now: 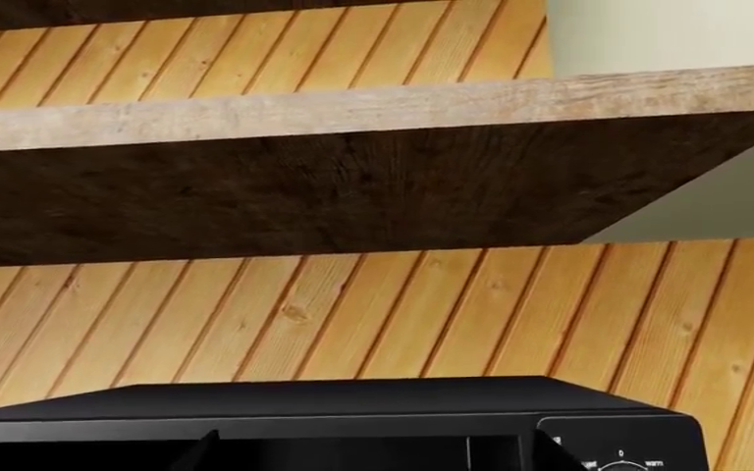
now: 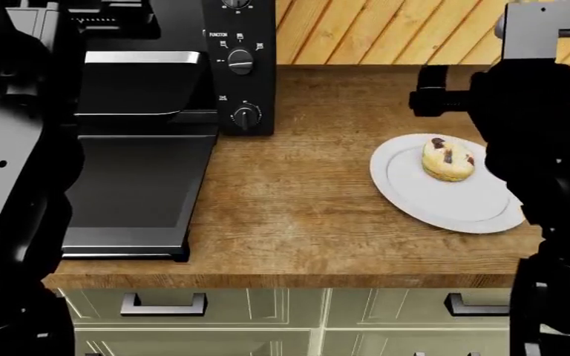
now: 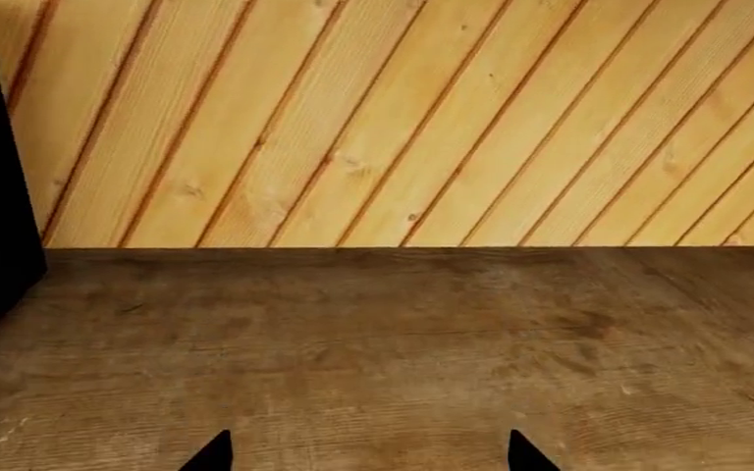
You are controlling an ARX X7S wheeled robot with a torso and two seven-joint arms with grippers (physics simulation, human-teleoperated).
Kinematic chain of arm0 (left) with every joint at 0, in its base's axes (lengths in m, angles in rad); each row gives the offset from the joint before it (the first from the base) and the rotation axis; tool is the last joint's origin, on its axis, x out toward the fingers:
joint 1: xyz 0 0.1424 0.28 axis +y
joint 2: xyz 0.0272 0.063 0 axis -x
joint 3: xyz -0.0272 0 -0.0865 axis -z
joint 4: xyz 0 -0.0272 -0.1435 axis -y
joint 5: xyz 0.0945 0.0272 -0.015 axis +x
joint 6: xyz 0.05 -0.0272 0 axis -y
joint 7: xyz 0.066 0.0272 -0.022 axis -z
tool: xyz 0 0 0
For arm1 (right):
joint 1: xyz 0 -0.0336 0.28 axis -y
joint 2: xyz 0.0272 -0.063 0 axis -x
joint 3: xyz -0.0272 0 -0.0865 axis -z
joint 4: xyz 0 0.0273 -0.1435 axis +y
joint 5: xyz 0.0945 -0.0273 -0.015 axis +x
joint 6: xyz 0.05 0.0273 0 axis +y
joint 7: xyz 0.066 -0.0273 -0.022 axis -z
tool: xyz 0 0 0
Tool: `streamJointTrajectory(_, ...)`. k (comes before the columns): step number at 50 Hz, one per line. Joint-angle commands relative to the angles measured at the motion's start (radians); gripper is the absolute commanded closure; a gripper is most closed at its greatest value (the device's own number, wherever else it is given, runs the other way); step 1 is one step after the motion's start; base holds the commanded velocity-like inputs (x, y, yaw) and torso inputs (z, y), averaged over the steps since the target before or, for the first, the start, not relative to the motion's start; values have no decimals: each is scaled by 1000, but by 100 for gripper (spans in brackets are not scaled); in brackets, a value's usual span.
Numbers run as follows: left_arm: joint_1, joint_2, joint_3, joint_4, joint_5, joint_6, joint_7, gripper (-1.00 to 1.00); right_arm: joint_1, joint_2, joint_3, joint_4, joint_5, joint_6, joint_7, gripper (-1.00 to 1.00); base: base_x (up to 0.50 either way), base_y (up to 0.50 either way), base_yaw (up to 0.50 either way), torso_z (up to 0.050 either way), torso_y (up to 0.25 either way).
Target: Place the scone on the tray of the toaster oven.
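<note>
While the right pincer (image 3: 366, 453) hangs spread over bare wooden counter (image 2: 295, 208), the lumpy pale-yellow scone (image 2: 447, 159) sits on a round white plate (image 2: 433, 200) beneath that arm, untouched. Descending blind could clip the plate's rim or squash the pastry. The left pincer's state I cannot tell; the black metal tray (image 2: 136, 93) waits in the black boxy toaster oven (image 2: 235, 67) far across.

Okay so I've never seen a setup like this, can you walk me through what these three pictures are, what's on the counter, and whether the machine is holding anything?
This is a simulated robot with two arms. One picture comes from a camera on its head, looking down over a wooden counter; the dark shapes at both edges are its arms. The other two come from cameras near each gripper.

On the counter, a scone sits on a white plate. Left of it stands a black toaster oven with its door folded down and the tray showing inside.

The left wrist camera looks over the oven's top toward a wooden shelf. The right wrist camera shows the right gripper: two spread fingertips above bare counter, holding nothing. The left gripper is only partly visible.
</note>
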Motion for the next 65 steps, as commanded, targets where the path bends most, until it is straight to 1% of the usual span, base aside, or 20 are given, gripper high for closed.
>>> streamJointTrajectory(1,5,-4,-3,8,-6,-3,-5,-100,24,-10,-17,100,0,48,1,-100,0,0,0,0,0)
streamJointTrajectory(10,6,-2,2,6,-8,1,-7,-100,2,-1,11,58,15,146,32,-100,0,0,0,0,0)
streamJointTrajectory(14,2,-4,2,9,-11,-2,-9,-100,-2,-2,18,67,17,158,38,-100,0,0,0,0,0)
streamJointTrajectory(29,2,-8,5,-1,-11,8,-11,-100,18,-11,22,145,1,146,59,-100,0,0,0,0,0)
streamJointTrajectory(52,10,-9,8,8,-22,7,-19,-100,11,-12,11,170,23,180,49,-100,0,0,0,0,0)
streamJointTrajectory(65,14,-11,11,6,-24,10,-23,-100,18,-20,14,240,13,146,55,-100,0,0,0,0,0)
